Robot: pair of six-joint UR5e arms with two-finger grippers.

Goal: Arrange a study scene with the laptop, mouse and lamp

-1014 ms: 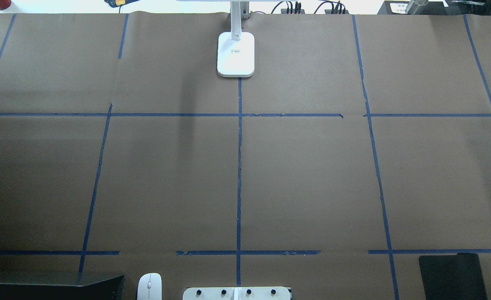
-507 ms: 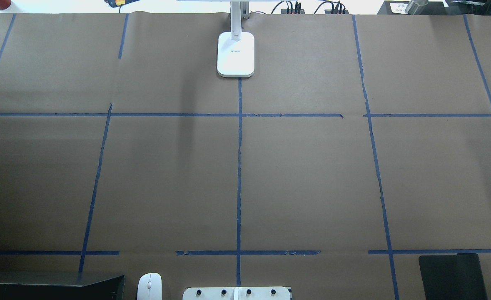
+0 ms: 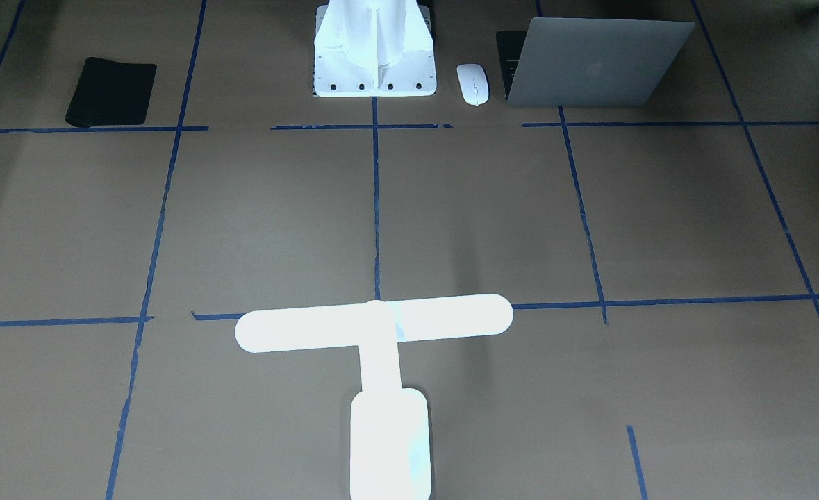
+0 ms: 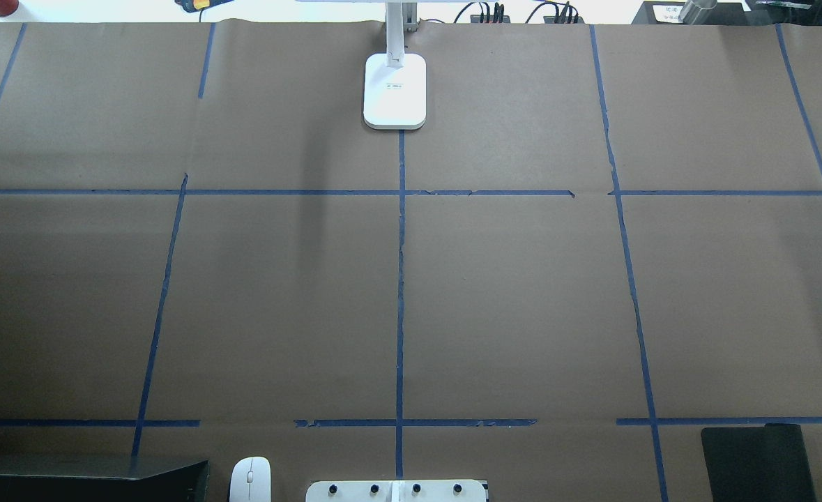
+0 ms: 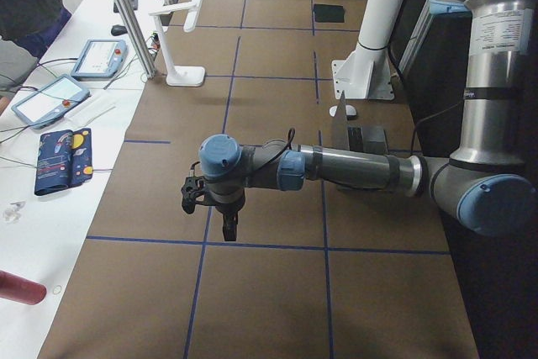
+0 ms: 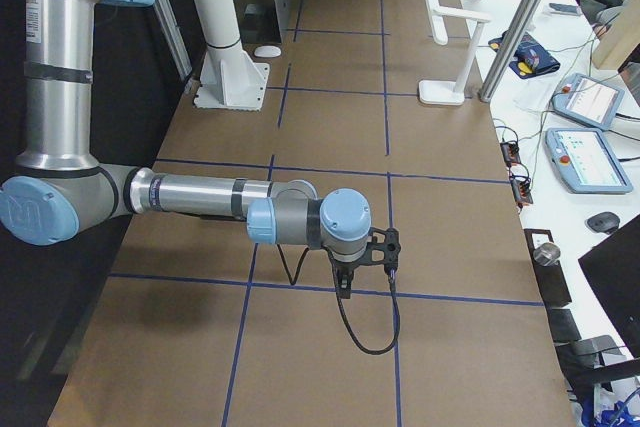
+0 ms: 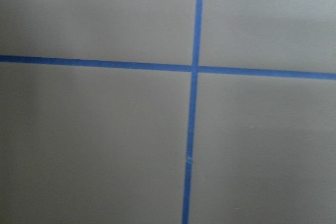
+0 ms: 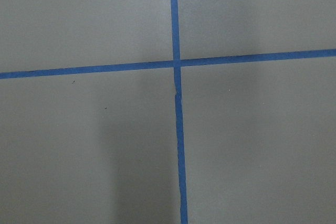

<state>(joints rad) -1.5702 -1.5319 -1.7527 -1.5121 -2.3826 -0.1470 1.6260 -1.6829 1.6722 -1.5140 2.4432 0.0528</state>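
Open laptop [image 3: 597, 62] standing at counter [image 4: 522, 293] near edge, mouse [image 3: 473, 83] just beside it; lamp [image 4: 394, 90] standing far centre. Judging laptop heavy, stiff, slick: gripping base edge. left gripper [image 5: 225, 226] and right gripper [image 6: 345, 282] hovering; jaws cannot tell.

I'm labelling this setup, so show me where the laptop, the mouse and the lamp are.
laptop [image 3: 593, 62], exterior front-facing view, on the back of its lid.
mouse [image 3: 473, 83], exterior front-facing view, on its top shell.
lamp [image 4: 394, 90], overhead exterior view, on its base.
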